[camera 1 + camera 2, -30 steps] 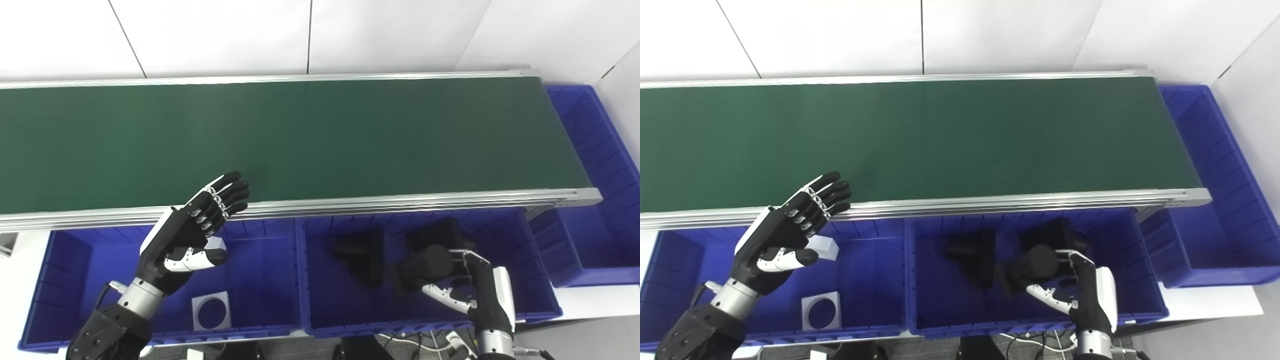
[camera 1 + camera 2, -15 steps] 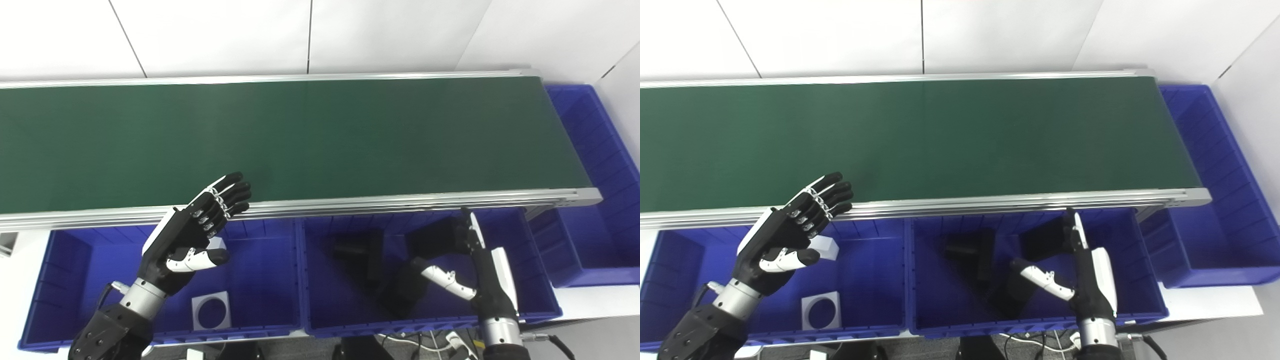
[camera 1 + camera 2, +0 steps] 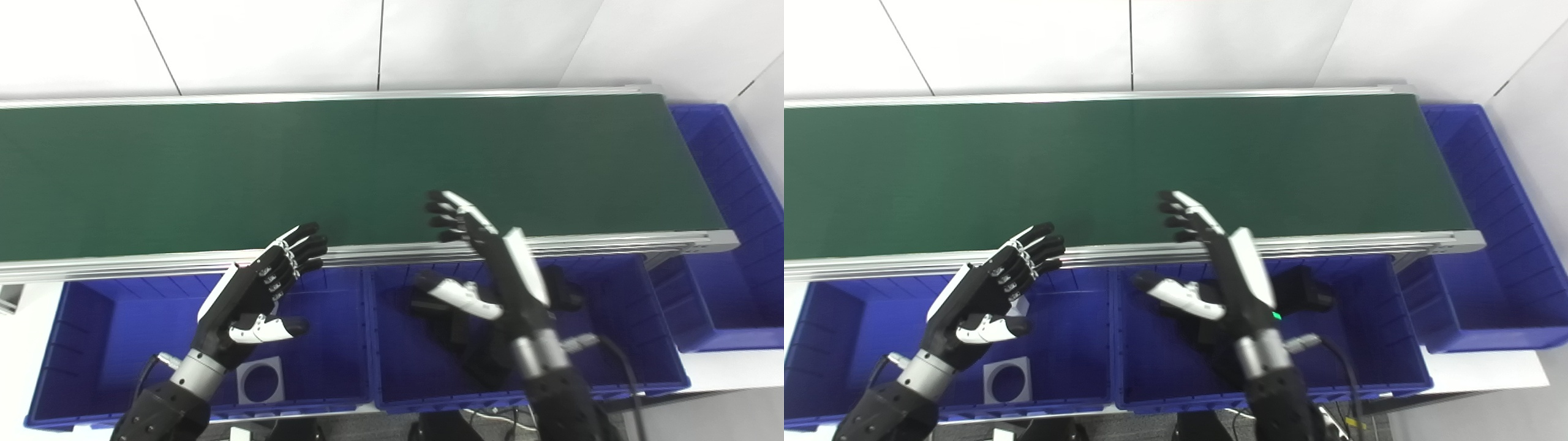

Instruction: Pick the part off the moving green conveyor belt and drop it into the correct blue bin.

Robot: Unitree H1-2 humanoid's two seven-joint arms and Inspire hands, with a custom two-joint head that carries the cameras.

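Fingers (image 3: 450, 214) of my right hand (image 3: 490, 263) are spread wide and hold nothing, their tips over the near edge of the green conveyor belt (image 3: 367, 165); my left hand (image 3: 257, 294) hangs just as open and empty above the left blue bin (image 3: 61, 367). No part shows anywhere on the belt, so nothing lies between or near either set of fingers. Black parts (image 3: 447, 318) sit in the middle blue bin (image 3: 649, 367) below my right palm, and a white square plate with a round hole (image 3: 260, 380) rests in the left bin. I judge this the wait between picks. Next I must hold both hands poised until a part arrives, then time the grasp to its travel.
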